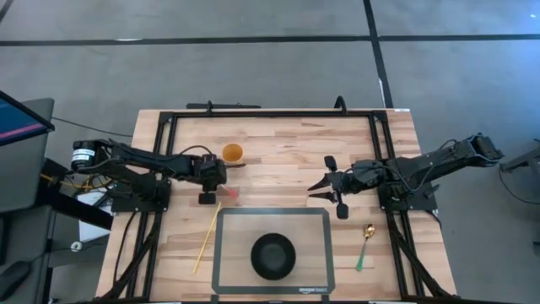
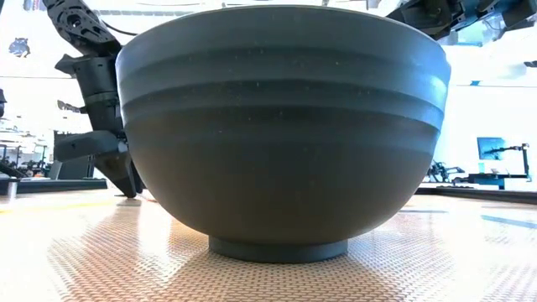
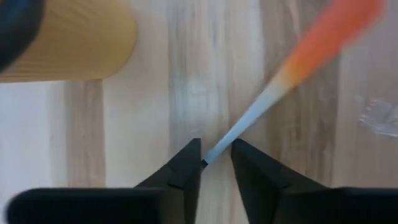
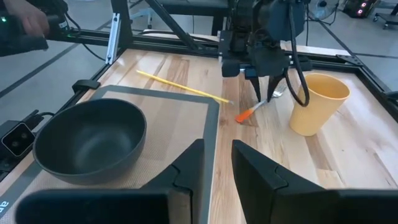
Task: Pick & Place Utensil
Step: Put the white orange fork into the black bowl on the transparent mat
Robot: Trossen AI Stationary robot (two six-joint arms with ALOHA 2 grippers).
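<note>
The utensil (image 4: 256,107) is a slim piece with an orange handle end (image 1: 229,194) and a pale shaft, lying on the wood beside the orange-yellow cup (image 1: 232,153). My left gripper (image 1: 211,184) stands over it, pointing down, closing on the shaft. The end beyond the fingers is hidden in the left wrist view. My right gripper (image 1: 319,187) hovers over the table's right half, part open and touching nothing. A dark bowl (image 1: 273,256) sits on the grey mat (image 1: 226,253). My left gripper is closing on the utensil's pale shaft (image 3: 219,148) between its two fingertips (image 3: 194,163), coming from above and pointing down, fingers across the shaft. The orange end (image 3: 329,28) sticks out past the fingers toward the mat. Whether the utensil is off the wood, I cannot tell.
A yellow stick (image 1: 207,236) lies slanted along the mat's left edge. A gold spoon with a green handle (image 1: 364,245) rests right of the mat. The cup (image 4: 317,102) stands close behind the left gripper. The bowl (image 2: 281,126) fills the low view.
</note>
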